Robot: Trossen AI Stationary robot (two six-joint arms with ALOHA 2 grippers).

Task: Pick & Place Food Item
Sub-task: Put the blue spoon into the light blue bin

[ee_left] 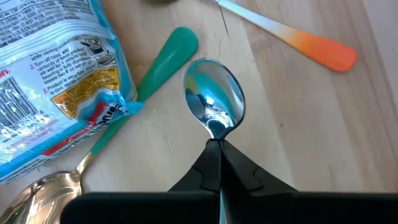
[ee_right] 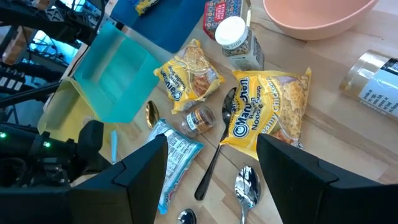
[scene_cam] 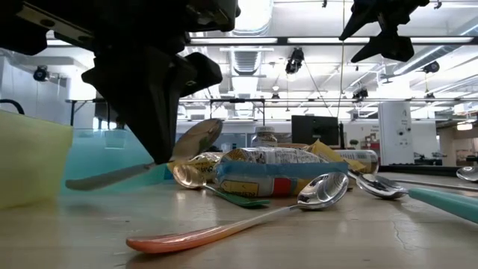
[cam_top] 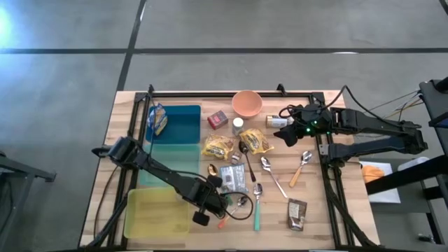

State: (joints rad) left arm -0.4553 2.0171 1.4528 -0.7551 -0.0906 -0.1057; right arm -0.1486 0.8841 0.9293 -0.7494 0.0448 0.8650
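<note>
A: From above, what did the bins hold?

B: The dark blue bin [cam_top: 180, 122] held one snack bag [cam_top: 159, 119]. The teal bin [cam_top: 166, 162] and the yellow bin [cam_top: 155, 211] beside it showed nothing inside, though the left arm crossed them. The pink bowl [cam_top: 246, 103], past the blue bin's far corner, looked bare too.

A: And the food item?

B: The noodle soup packet [cam_top: 256, 141] lay flat between the blue bin and the right gripper [cam_top: 288, 134], its long axis slanted across the table.

A: The low view?

B: It showed a crumpled blue-banded pouch [scene_cam: 280, 173] behind an orange-handled spoon [scene_cam: 246, 217]; the bowl didn't show.

A: Left wrist?

B: There you could see the left gripper [ee_left: 219, 163] clenched tight on the neck of a silver spoon [ee_left: 214, 102], bowl pointing away from the fingers, by the teal-handled spoon [ee_left: 163, 62].

A: Right wrist?

B: The right gripper [ee_right: 211, 168] hung spread and empty above the packet [ee_right: 267, 107], whose printed name read lengthwise. A white-capped jar [ee_right: 239, 38] stood between the packet and the bowl [ee_right: 314, 15].
</note>
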